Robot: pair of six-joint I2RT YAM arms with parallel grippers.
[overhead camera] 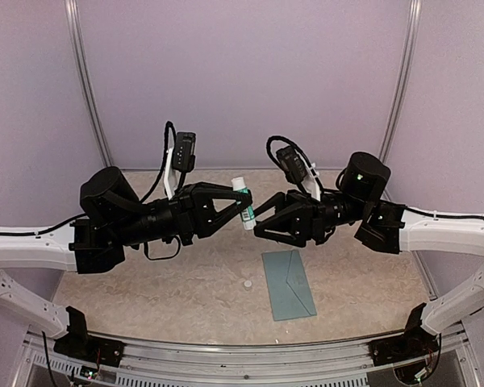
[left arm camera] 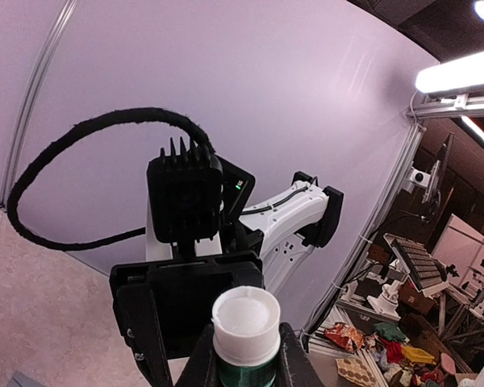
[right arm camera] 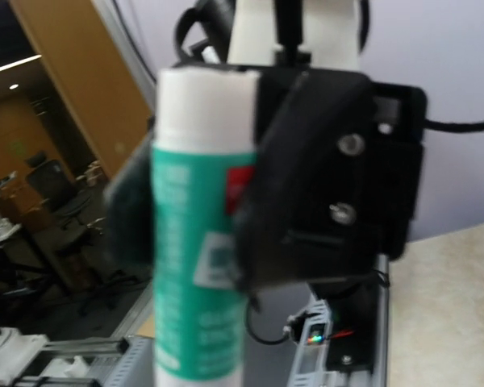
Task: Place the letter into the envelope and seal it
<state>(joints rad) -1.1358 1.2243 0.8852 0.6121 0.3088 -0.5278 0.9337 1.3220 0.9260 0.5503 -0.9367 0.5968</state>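
From above, my left gripper (overhead camera: 244,204) is clamped on the glue stick (overhead camera: 239,187), upright over the table (overhead camera: 145,282). My right gripper (overhead camera: 260,222) sits just beside it, jaws apart and empty. The envelope (overhead camera: 289,284) lies flat below, with a small white cap (overhead camera: 247,284) near it.

My left wrist sees the stick's uncapped top pinched between my fingers (left arm camera: 294,364).

My right wrist sees a blurred green-and-white tube in the left jaws.

One envelope (overhead camera: 289,284), one glue stick (overhead camera: 244,203) — one cap (overhead camera: 247,284).
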